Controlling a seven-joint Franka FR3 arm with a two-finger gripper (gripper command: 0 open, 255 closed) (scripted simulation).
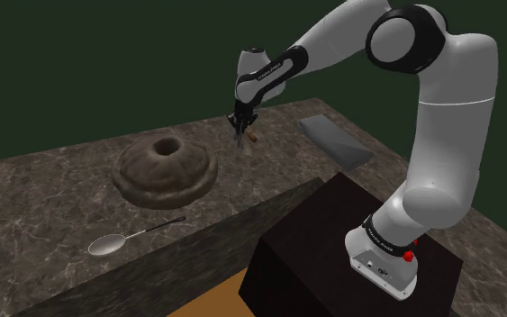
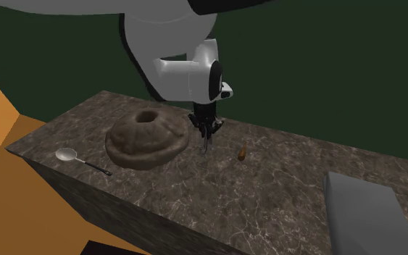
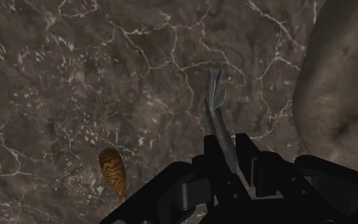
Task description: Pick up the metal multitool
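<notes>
While the gripper (image 3: 229, 156) is clenched on the multitool (image 3: 214, 98), only its thin end sits between the fingers, and the rest hangs down over the marble counter (image 1: 53, 180). The tool looks just clear of the surface, right of the brown ring-shaped cake (image 1: 164, 169) in the shoulder view, with a small striped brown object (image 3: 112, 170) near it. Risk: the narrow, slick grip could let the tool pivot or slide out on a fast lift. Swinging left toward the cake could knock the dangling tip loose.

Dark marbled counter (image 1: 53, 194); on it a ring cake (image 1: 165, 167), spoon (image 1: 121, 239), grey slab (image 1: 334, 140), small brown piece (image 2: 243, 153).
</notes>
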